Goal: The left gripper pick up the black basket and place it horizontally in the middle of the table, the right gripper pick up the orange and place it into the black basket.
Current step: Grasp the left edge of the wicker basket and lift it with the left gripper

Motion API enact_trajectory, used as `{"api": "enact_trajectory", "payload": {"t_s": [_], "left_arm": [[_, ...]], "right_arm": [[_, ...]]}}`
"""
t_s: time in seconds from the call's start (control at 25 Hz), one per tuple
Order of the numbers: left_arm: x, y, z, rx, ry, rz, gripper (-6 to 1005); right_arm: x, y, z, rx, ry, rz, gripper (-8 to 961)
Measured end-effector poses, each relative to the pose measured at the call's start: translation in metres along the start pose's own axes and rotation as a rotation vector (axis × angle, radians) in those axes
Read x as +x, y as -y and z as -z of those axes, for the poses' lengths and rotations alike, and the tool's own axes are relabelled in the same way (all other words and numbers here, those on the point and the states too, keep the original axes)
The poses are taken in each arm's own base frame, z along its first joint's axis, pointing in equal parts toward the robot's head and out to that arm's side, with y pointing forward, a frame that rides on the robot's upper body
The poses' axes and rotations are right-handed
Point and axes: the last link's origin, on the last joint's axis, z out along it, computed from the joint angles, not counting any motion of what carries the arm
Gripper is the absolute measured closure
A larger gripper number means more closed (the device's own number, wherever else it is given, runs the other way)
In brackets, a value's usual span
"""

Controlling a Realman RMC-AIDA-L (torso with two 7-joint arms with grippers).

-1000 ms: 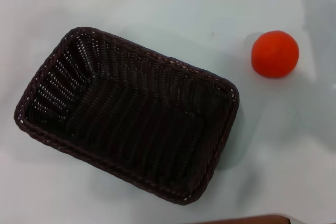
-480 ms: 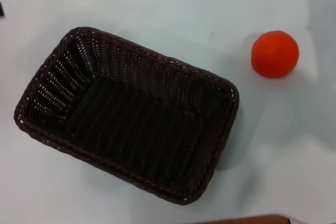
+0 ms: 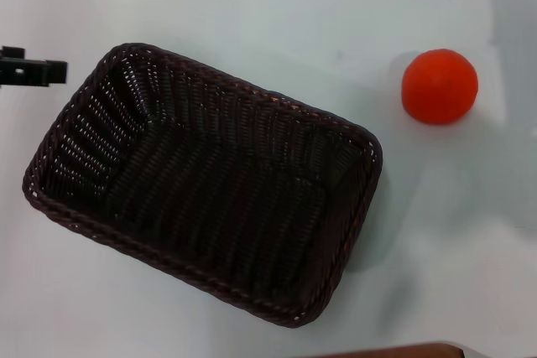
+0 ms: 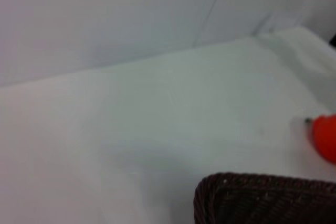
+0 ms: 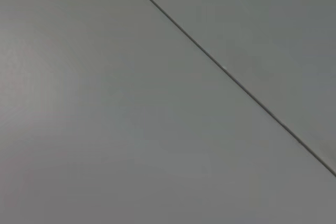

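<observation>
The black basket [image 3: 205, 190] lies empty on the pale table [image 3: 277, 31], turned at a slant, left of centre in the head view. Its braided corner also shows in the left wrist view [image 4: 262, 198]. The orange [image 3: 439, 86] sits on the table to the right of the basket, apart from it; its edge shows in the left wrist view [image 4: 325, 137]. A black piece of my left gripper [image 3: 32, 69] enters at the left edge, just beyond the basket's far left corner. My right gripper is out of view.
A brown strip [image 3: 394, 350] shows at the bottom edge of the head view. The right wrist view shows only a plain grey surface with a thin dark line [image 5: 231, 80].
My left gripper has come into the head view from the left edge, moving right toward the basket's far left corner. The basket and the orange have not moved.
</observation>
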Motion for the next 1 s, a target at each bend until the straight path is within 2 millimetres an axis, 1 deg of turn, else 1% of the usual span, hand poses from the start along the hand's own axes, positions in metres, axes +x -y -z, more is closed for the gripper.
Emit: {"api": "enact_trajectory", "payload": {"t_s": [0.2,0.4,0.64,1.0], "left_arm": [[0.006,-0.007,-0.014,0.014,0.079,-0.041,231],[0.006,-0.008,-0.022,0.039,0.136,-0.021,233],[0.003,-0.011,-0.032,0.055,0.201,-0.011,235],[-0.003,-0.009,-0.049,0.040,0.230,0.001,239]], "right_arm": [[0.001,-0.001,0.000,-0.006,-0.006,-0.003,114],[0.001,-0.002,0.001,-0.014,-0.011,-0.007,114],[0.001,-0.002,0.001,-0.014,-0.011,-0.008,115],[0.001,-0.002,-0.001,-0.022,-0.012,-0.011,114]]}}
